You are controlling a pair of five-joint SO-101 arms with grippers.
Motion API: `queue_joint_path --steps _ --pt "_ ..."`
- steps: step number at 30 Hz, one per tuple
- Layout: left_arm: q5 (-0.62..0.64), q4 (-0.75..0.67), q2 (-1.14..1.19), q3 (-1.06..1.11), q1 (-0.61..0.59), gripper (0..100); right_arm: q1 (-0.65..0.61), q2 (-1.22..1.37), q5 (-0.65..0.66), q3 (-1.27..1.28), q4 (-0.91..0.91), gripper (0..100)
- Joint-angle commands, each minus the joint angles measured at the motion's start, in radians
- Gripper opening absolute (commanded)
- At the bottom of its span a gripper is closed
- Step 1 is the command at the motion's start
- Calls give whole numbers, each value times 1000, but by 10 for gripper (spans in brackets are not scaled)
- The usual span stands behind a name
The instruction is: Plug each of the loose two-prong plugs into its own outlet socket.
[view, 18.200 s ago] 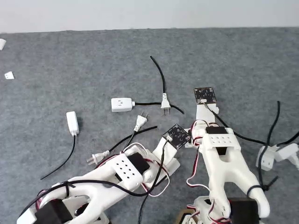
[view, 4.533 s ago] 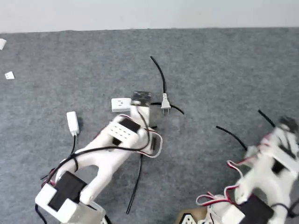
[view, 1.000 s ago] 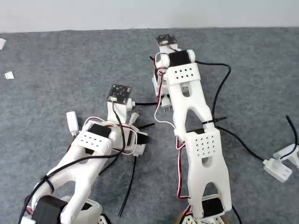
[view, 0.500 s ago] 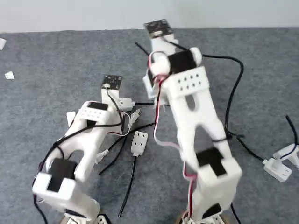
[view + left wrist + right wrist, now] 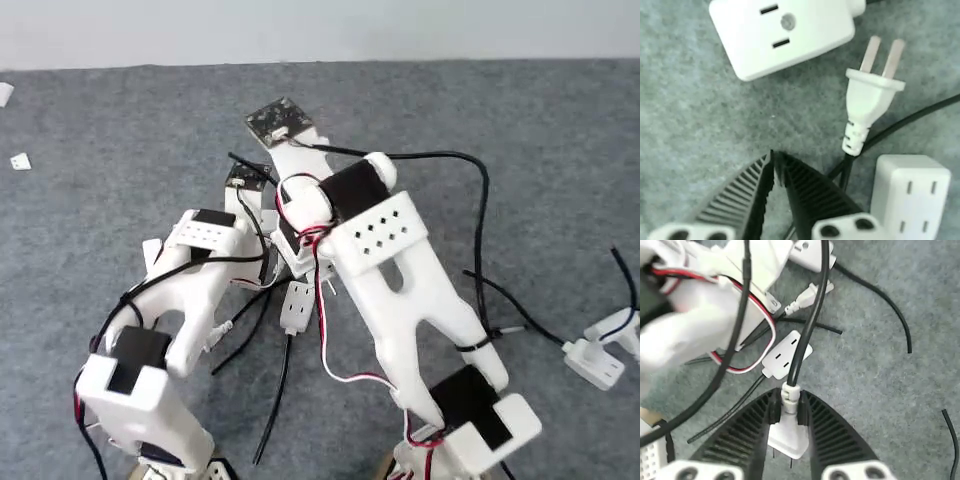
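One white two-prong plug [image 5: 787, 437] sat clamped between the fingers of the right claw [image 5: 788, 401], its black cord [image 5: 812, 315] running away from it. A second plug [image 5: 870, 100] lay flat, prongs pointing just past a single white socket [image 5: 782, 32] lying face up. A multi-outlet socket block [image 5: 910, 195] lay just beside that plug's cord. Another white socket [image 5: 588, 362] lay well apart from these.

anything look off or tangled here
Yes. The plug in the right jaws is held backwards: its prongs point back toward the wrist, while its cord runs forward, passing over the outlet on the carpet.
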Motion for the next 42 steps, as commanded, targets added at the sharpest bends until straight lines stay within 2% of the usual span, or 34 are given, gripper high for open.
queue_joint_path --steps 1,4,9,15,27,34,38,42 --pt "-35 -77 -126 76 -2 12 -7 -1 46 -5 -16 8" --pt "-86 -107 -215 157 23 12 -5 8 137 2 -7 8" --pt "-150 -189 -377 311 54 12 -4 4 207 23 -5 8" --pt "-178 -269 -506 443 104 12 7 8 224 23 -5 8" --pt "-180 -272 -516 456 107 12 12 10 267 25 -13 8" --pt "-184 -247 -431 412 121 12 38 -1 265 21 -18 8" --pt "-285 -187 -377 361 127 12 22 -1 262 21 -18 8" --pt "-304 -157 -348 334 127 12 21 -1 262 21 -18 8"
